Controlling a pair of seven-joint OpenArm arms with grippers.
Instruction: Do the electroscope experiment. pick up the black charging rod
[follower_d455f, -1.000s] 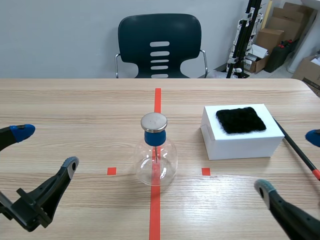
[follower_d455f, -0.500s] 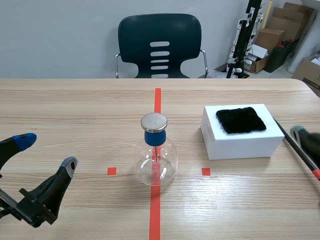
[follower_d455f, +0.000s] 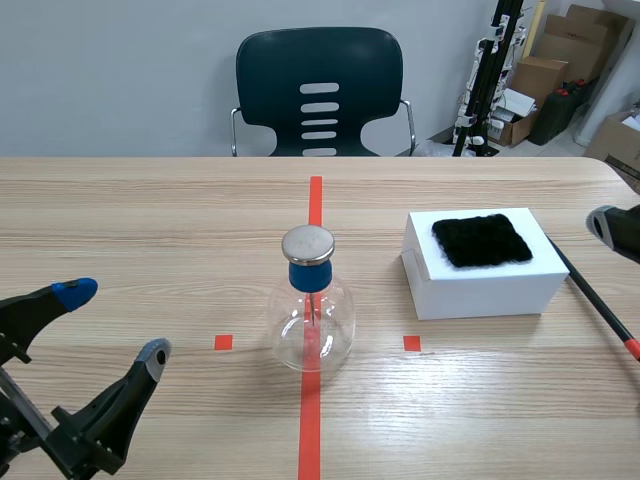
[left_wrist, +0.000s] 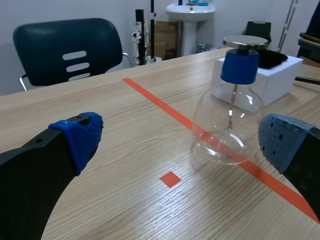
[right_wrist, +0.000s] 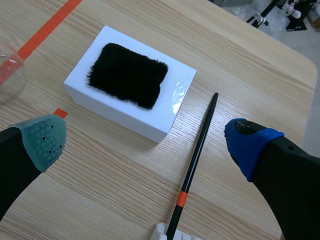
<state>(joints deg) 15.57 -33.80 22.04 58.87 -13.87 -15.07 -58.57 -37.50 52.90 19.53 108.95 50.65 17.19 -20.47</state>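
Right now both pincers are spread apart with nothing in either. The left gripper (follower_d455f: 114, 323) sits at the lower left of the scene frame, above bare table (follower_d455f: 150, 230), well apart from the task's thing. In its wrist view the glass flask electroscope (left_wrist: 227, 130) stands ahead of it, nearer the grey-blue-padded finger, not touching. In the scene that flask sits at centre frame on the orange-red tape line (follower_d455f: 310, 430), with a blue stopper (follower_d455f: 310, 276) and a metal disc (follower_d455f: 308, 243) on top. The black charging rod (follower_d455f: 590, 295) lies flat on the table at the right edge of the scene frame, running diagonally from beside the white box (follower_d455f: 480, 285) toward the lower right, close to the box but with a gap. A black fur pad (follower_d455f: 482, 240) lies on top of the box. The right gripper (right_wrist: 147, 141) hangs above the rod: in its wrist view the rod passes between the two fingers, closer to the blue-padded one, with no contact (an orange band (right_wrist: 181, 198) marks the rod near its closer end). That closer end meets a small white piece (right_wrist: 165, 232); what it is cannot be told. In the scene only one finger (follower_d455f: 608, 222) of the right gripper shows, at the right edge. A dark chair (follower_d455f: 318, 90) stands behind the table at top centre.
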